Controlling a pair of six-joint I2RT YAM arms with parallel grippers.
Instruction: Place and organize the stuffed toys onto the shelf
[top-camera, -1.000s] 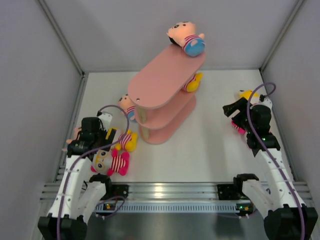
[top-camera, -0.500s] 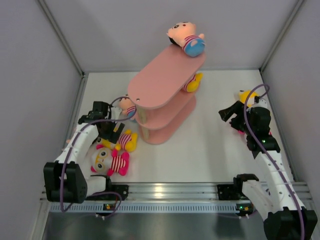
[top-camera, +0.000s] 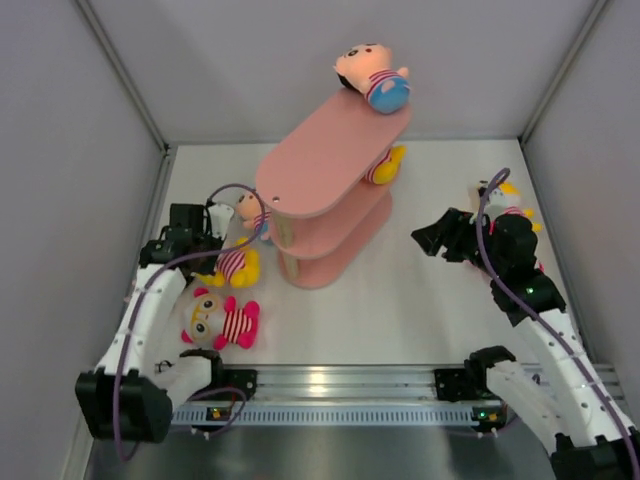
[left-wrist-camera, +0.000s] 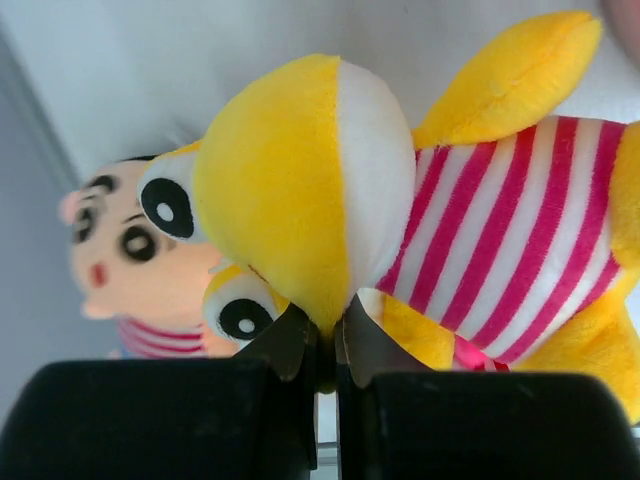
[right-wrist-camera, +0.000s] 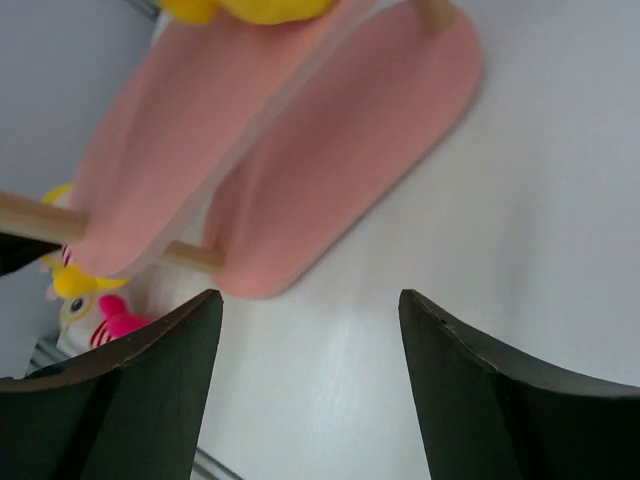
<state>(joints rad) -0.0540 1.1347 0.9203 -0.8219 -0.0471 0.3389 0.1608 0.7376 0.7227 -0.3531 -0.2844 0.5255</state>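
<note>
The pink shelf stands mid-table; the right wrist view also shows the shelf. A peach doll lies on its top tier's far end, and a yellow toy sits on the middle tier. My left gripper is shut on a yellow striped toy left of the shelf. The left wrist view shows the yellow striped toy pinched by its head in that gripper. Another peach doll lies behind it. My right gripper is open and empty, and the right wrist view has it over bare table.
A pink white-faced toy lies near the left arm's base. Another yellow toy sits at the far right, partly behind the right arm. Grey walls close in three sides. A metal rail runs along the near edge.
My left gripper swung back over the yellow striped toy and shut on it, shifting it slightly. My right gripper moved left toward the shelf, away from the far-right toy, and narrowed a little.
</note>
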